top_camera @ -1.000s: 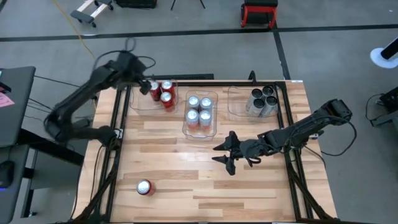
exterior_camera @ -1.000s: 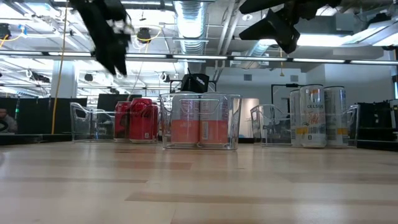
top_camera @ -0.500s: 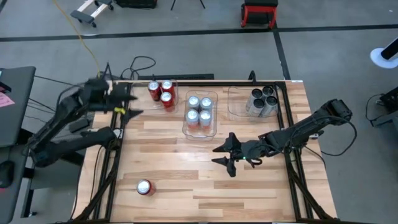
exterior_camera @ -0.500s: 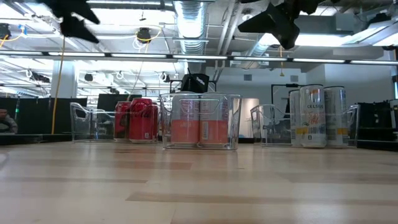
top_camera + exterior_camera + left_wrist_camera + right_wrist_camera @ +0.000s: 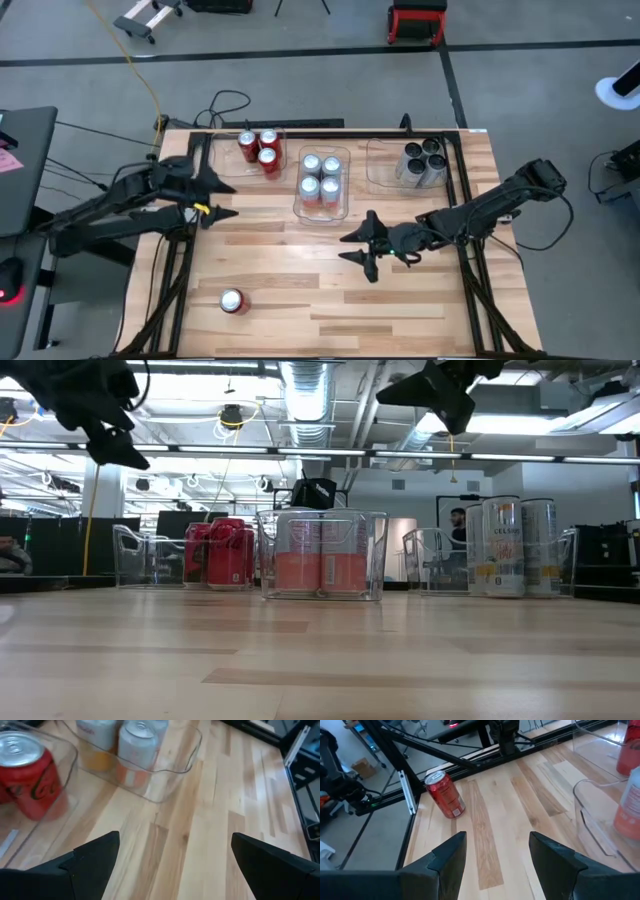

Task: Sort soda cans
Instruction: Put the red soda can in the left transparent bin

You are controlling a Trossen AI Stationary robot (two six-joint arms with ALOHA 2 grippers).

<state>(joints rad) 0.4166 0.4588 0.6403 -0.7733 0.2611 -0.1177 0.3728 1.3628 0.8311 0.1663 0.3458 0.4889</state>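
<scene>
Three red soda cans (image 5: 258, 150) stand in the left clear bin, four light-bodied ones (image 5: 322, 178) in the middle bin, and silver-white ones (image 5: 422, 163) in the right bin. A fourth red can (image 5: 232, 301) stands alone on its base near the table's near-left corner, also in the right wrist view (image 5: 445, 794). My left gripper (image 5: 232, 200) hovers open above the table's left side, just near of the left bin, and holds nothing. My right gripper (image 5: 346, 250) hangs open over the table's middle, pointing left. The left wrist view shows one red can (image 5: 27, 775) and the light cans (image 5: 135, 750).
The three clear bins (image 5: 322, 555) stand in a row along the table's far side. Black frame rails (image 5: 180, 270) run along the left and right edges. Bare wood lies between the bins and the lone red can. A person (image 5: 457, 520) stands in the room behind.
My left gripper has drawn back from over the left bin's red cans. It has swung toward the table's left edge and then toward the near edge, and it now hangs over the bare wood beside that bin. The cans have stayed in place.
</scene>
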